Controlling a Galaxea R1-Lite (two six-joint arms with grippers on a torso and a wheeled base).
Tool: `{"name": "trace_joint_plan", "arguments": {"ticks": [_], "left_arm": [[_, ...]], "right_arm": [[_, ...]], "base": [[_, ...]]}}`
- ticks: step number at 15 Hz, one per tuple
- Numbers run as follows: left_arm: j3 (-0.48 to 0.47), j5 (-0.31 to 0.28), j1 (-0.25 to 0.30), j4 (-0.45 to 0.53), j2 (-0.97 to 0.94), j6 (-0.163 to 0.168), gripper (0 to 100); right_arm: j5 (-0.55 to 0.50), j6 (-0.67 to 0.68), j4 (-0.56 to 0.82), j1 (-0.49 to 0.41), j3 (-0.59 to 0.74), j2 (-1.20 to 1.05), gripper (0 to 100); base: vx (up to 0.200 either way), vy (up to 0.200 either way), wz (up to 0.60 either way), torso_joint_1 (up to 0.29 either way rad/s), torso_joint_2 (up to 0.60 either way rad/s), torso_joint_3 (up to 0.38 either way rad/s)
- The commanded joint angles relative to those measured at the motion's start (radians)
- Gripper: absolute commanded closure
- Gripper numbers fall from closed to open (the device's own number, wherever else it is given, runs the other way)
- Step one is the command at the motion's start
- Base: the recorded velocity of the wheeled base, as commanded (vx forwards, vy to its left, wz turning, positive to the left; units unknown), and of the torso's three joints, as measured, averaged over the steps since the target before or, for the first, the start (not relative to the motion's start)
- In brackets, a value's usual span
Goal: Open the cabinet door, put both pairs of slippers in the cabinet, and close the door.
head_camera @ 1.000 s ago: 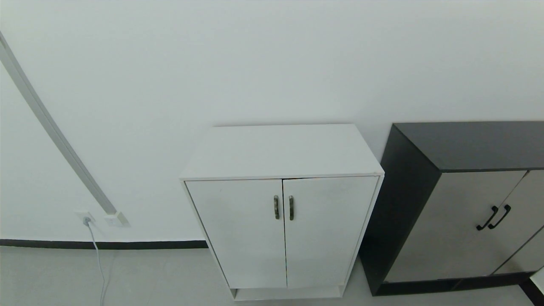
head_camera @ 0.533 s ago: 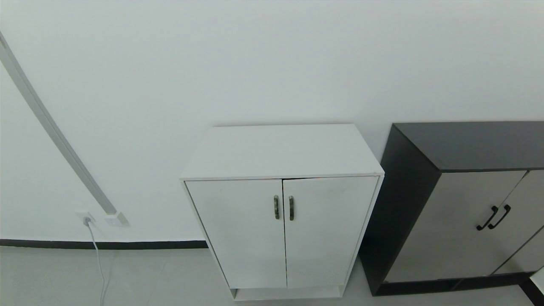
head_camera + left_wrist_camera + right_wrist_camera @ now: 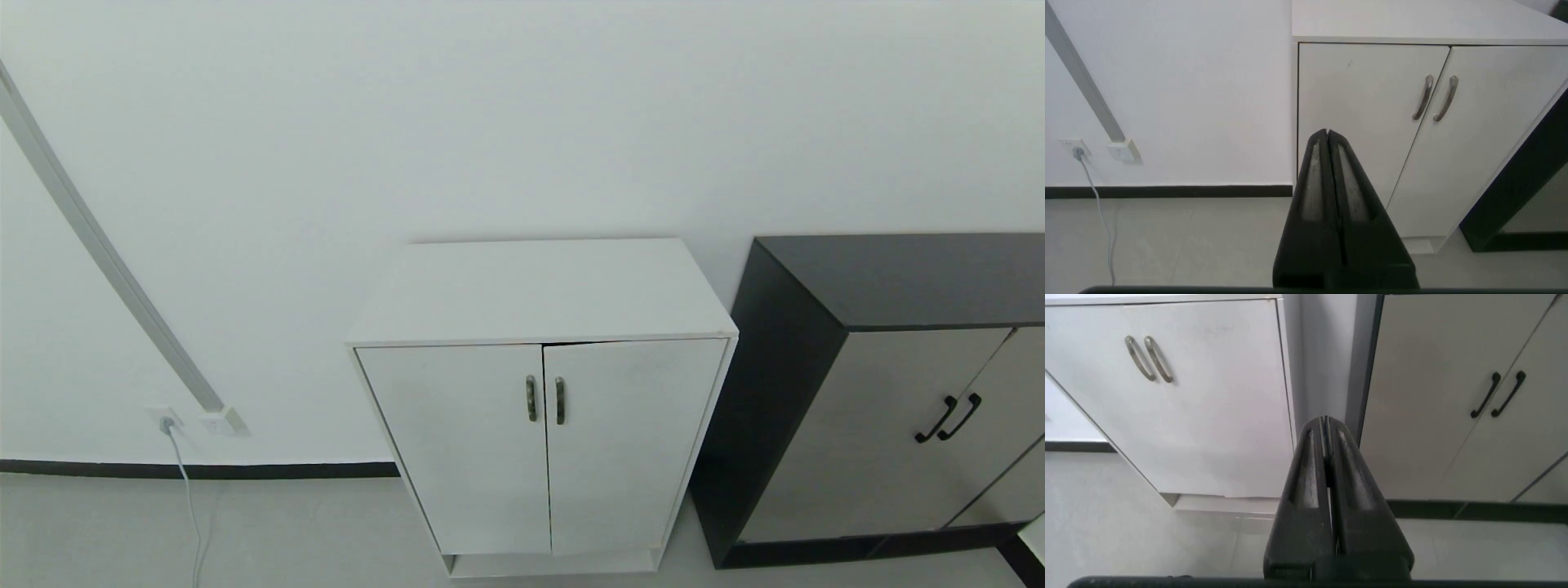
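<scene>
White cabinet [image 3: 457, 441] against the wall, both doors shut, handles [image 3: 531, 398] side by side at the seam; left gripper [image 3: 1327, 135] and right gripper [image 3: 1325, 423] apart from it, fingers pressed together, empty; dark cabinet [image 3: 775, 392] just beside

A black cabinet [image 3: 784, 392] with two grey doors [image 3: 865, 441] and black handles [image 3: 959, 418] stands against the wall. Well left of it: a wall socket [image 3: 166, 420], a plugged-in grey cable [image 3: 189, 498], and a slanted conduit [image 3: 110, 249].
</scene>
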Motion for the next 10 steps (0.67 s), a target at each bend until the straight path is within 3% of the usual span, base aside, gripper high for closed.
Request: {"name": "trace_joint_plan", "arguments": {"ticks": [1,6,10], "left_arm": [[0.0,0.0,0.0,0.0,0.001,-0.001,100],[0.0,0.0,0.0,0.0,0.001,-0.001,100],[0.0,-0.001,0.0,0.0,0.001,0.001,100]], "right_arm": [[0.001,-0.003,0.0,0.001,0.003,0.006,100],[0.058,-0.005,-0.042,0.001,0.042,0.007,100],[0.022,-0.006,-0.042,-0.039,0.042,0.007,100]], "base": [[0.0,0.0,0.0,0.0,0.0,0.0],[0.0,0.0,0.0,0.0,0.0,0.0],[0.0,0.0,0.0,0.0,0.0,0.0]]}}
